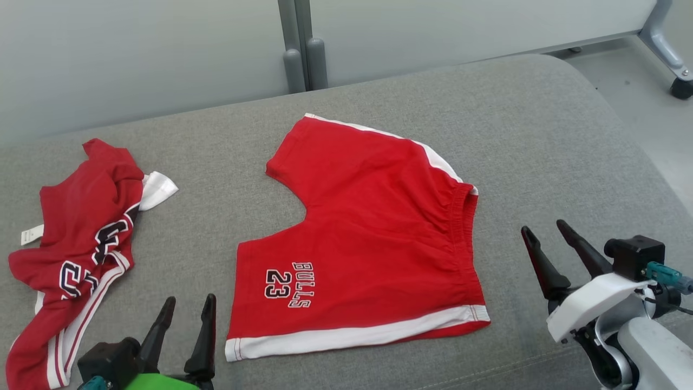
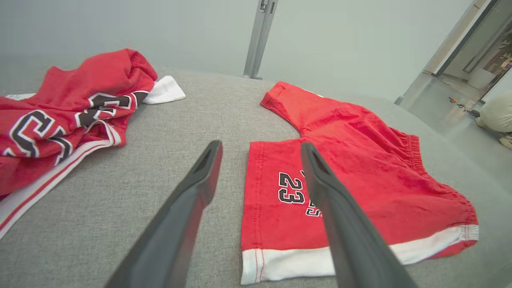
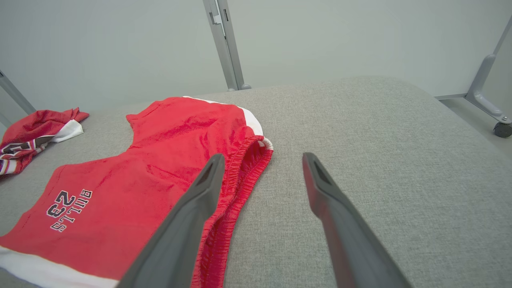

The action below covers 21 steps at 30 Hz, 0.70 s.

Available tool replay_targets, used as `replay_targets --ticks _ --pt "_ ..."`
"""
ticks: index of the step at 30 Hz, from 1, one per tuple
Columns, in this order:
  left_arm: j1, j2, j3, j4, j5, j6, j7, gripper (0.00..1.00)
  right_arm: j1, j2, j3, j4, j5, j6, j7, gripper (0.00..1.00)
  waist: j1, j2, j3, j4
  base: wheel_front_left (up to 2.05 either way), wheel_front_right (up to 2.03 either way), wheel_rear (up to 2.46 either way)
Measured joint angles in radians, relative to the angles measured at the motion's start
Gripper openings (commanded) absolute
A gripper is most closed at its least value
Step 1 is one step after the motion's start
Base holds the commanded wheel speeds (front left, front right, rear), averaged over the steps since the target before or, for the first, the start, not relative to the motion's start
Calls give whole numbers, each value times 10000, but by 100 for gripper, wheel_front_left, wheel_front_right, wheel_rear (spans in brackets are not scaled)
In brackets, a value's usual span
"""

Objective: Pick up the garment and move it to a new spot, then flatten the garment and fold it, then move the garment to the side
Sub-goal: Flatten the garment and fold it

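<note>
While a crumpled red basketball jersey (image 1: 81,227) is lying far left on the grey fabric cushion (image 1: 541,135), left gripper (image 1: 190,299) hovering, fingers spread and empty, red white-trimmed shorts (image 1: 368,233) lying flat at centre, right gripper (image 1: 543,226) hovering beside their waistband, fingers parted, grasping nothing

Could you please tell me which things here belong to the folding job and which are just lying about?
Job: red shorts, spread flat on the grey cushion; left gripper, open; right gripper, open.
Lying about: crumpled red jersey at the left; caster wheel on the floor.
</note>
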Motion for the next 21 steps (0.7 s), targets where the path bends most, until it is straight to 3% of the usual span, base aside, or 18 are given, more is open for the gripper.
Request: replay_targets --ticks 10,21 --pt "-156 -573 510 38 786 38 -82 100 -80 564 -362 -723 -936 -554 -4 100 0 0 -604 -73 0 0 0" --pt "-45 -1360 1553 552 1480 44 -92 100 -87 1300 -782 -1135 -1584 -815 -33 100 0 0 -829 -66 0 0 0"
